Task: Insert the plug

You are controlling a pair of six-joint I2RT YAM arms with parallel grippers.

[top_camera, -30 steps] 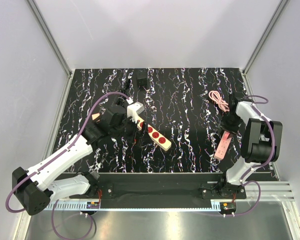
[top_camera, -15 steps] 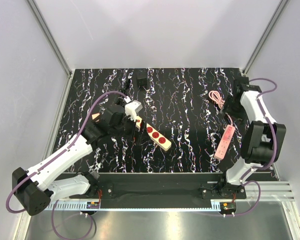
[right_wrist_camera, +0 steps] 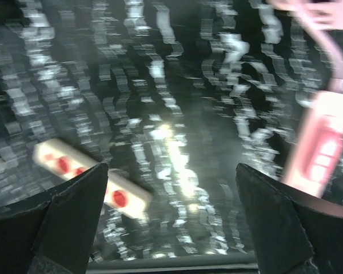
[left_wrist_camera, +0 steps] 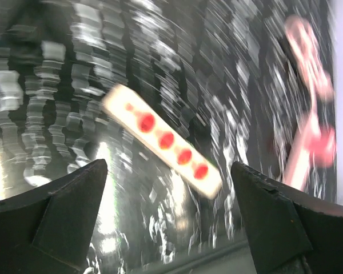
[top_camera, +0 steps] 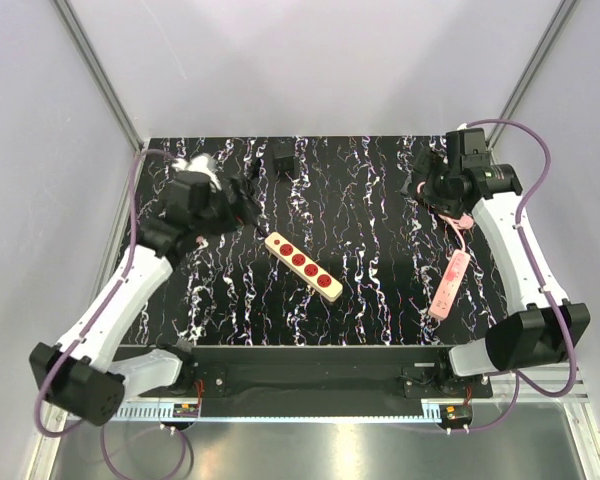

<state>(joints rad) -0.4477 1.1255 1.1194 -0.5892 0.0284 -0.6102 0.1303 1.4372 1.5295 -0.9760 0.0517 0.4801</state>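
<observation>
Both arms have swung up and away toward the far edge over the last second. My left fingers (left_wrist_camera: 63, 211) have left the end of the cream strip (top_camera: 303, 266), and my right fingers (right_wrist_camera: 63, 211) have let go of the pink strip (top_camera: 450, 283), which now lies on the surface (top_camera: 380, 300) behind them. Both pairs are spread wide with nothing between them. Both wrist views are smeared with motion.

The plug (top_camera: 285, 158) sits between my two pairs of fingers, closer to the left pair and just to its right. It rests at the far edge, well beyond the cream strip. I cannot make out which way its prongs face, nor trace its cord.

I judge the step in hand to be the lifting clear of both arms. I should let the left wrist settle first, then come down over the boxy body so one finger lands on each flat side. I would grip high enough to leave the prong end free. The thin cord may drag, so I should lift slowly. The cream strip lies loose, so my right fingers may need to pin it before I press in.
</observation>
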